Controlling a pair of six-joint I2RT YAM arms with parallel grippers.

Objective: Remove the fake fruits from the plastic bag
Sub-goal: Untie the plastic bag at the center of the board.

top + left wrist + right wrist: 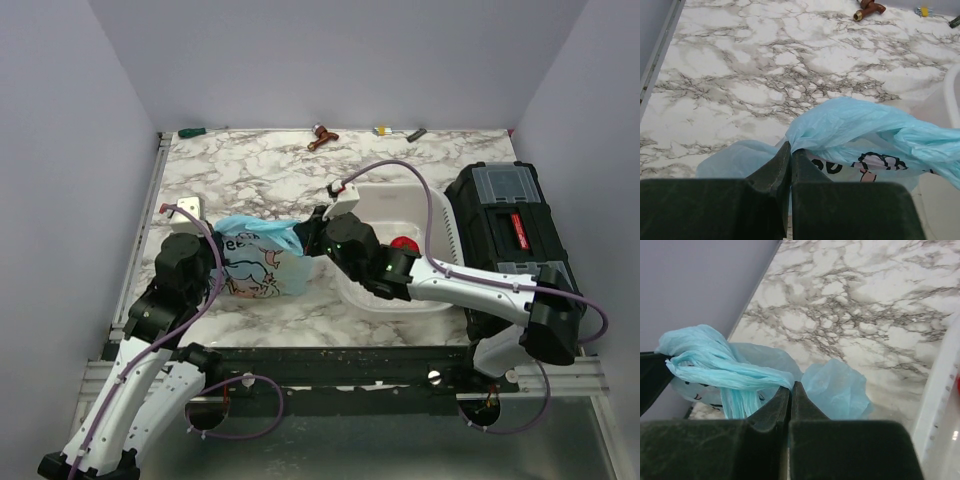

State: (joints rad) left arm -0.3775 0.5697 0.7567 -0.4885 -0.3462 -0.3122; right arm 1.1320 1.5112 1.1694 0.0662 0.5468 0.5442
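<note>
Over marble table (250, 170), left gripper (790, 150) and right gripper (790, 388) tight on plastic bag (262, 272).

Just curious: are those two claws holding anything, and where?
Both hold the plastic bag: left gripper pinches its upper film, right gripper its twisted handle.

- Top view: high behind the arm bases, looking down over the whole counter (250, 170).
- Left wrist view: close over the left tool (789, 147), facing the far edge.
- Right wrist view: close over the right tool (791, 387); all three share the plastic bag (262, 268).
</note>
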